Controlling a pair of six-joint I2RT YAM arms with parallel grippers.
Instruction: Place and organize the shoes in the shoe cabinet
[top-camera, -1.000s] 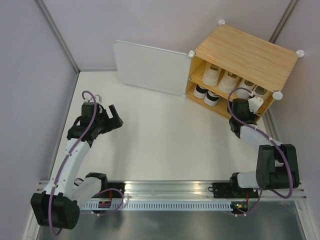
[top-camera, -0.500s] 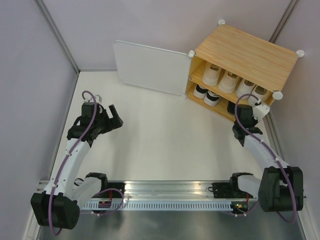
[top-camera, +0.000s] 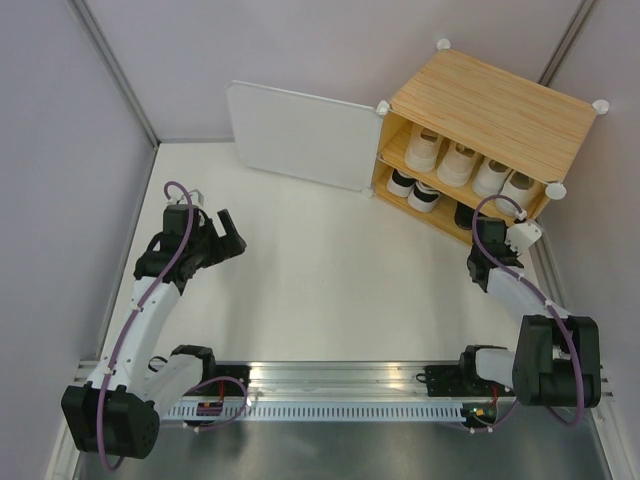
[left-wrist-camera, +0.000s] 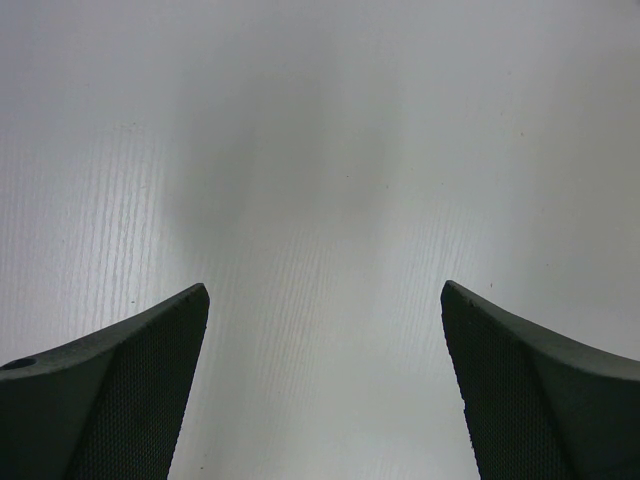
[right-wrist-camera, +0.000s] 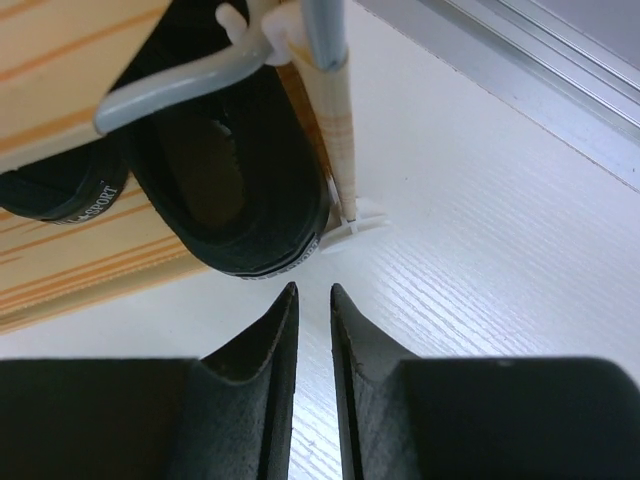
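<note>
Near the left edge of the bench (top-camera: 330, 270), the left gripper (top-camera: 228, 235) hangs over the bare surface, its fingers wide apart and empty. By the right edge, the right gripper (right-wrist-camera: 310, 288) has its fingers almost together with nothing between them, just before two black shoes (right-wrist-camera: 240, 180) on the bottom shelf. The shoe cabinet (top-camera: 490, 110) stands in the far right corner with its door (top-camera: 300, 135) open and four pale shoes (top-camera: 460, 160) on the upper shelf.

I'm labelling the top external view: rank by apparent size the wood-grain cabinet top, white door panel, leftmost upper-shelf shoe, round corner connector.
Light wood-grain cabinet top and open white door panel: near equal, top nearer the camera, unranked.
Then leftmost cream shoe.
Smallest: round white corner connector.
</note>
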